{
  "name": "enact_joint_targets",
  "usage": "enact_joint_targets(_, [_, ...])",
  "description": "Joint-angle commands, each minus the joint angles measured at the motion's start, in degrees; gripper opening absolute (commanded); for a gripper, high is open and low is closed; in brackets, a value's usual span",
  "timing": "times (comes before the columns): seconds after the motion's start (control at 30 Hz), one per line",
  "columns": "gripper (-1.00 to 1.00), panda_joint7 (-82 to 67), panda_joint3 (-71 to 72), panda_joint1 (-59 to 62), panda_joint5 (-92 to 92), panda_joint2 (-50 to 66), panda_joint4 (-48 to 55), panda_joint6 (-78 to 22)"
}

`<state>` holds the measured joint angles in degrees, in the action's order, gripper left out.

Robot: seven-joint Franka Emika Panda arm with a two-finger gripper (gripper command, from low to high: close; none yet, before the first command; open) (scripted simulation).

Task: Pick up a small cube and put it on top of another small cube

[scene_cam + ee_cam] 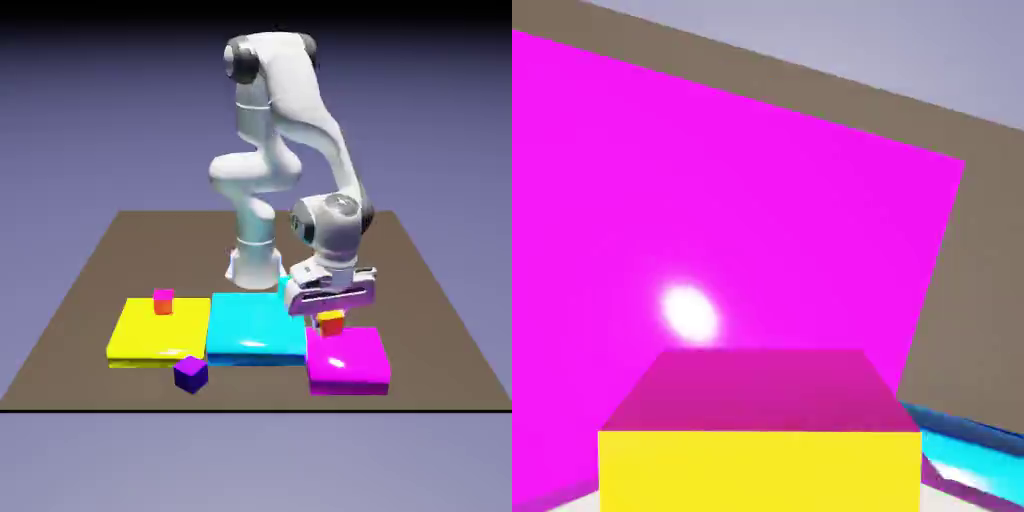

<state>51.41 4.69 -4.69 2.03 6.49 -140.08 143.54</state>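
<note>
Because the small orange-and-red cube (331, 323) sits between my fingertips, filling the bottom middle of the hand view with its yellow face, I count my pincer (329, 318) as closed on it. In the exterior view it is at the back edge of the magenta block (347, 361); whether it touches that block I cannot tell.

I judge it light and stiff, a thing that won't squash, so a modest, even squeeze should do. Its flat sides suit flat fingers: opposite faces, taken square, with the top left free of me. Those faces look smooth, and if I held only a corner it could pivot or slip; breaking it hardly worries me.

Two other cubes could serve as the base: the small pink-and-red cube (163, 302) on the yellow block (161, 329), and the dark purple cube (191, 374) just in front of that block. Either would need a level, gentle set-down, I think.
</note>
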Motion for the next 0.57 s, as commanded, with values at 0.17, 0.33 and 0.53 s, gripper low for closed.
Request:
enact_joint_targets(0.17, [-1.00, -1.2, -12.5, 11.7, -3.6, 2.5, 6.4, -4.4])
enact_joint_targets(0.33, [-1.00, -2.6, -13.7, 12.3, -6.9, 7.4, 4.1, 1.8])
enact_joint_targets(0.53, [1.00, -3.3, -13.0, 12.8, -7.9, 10.4, 4.0, 4.9])
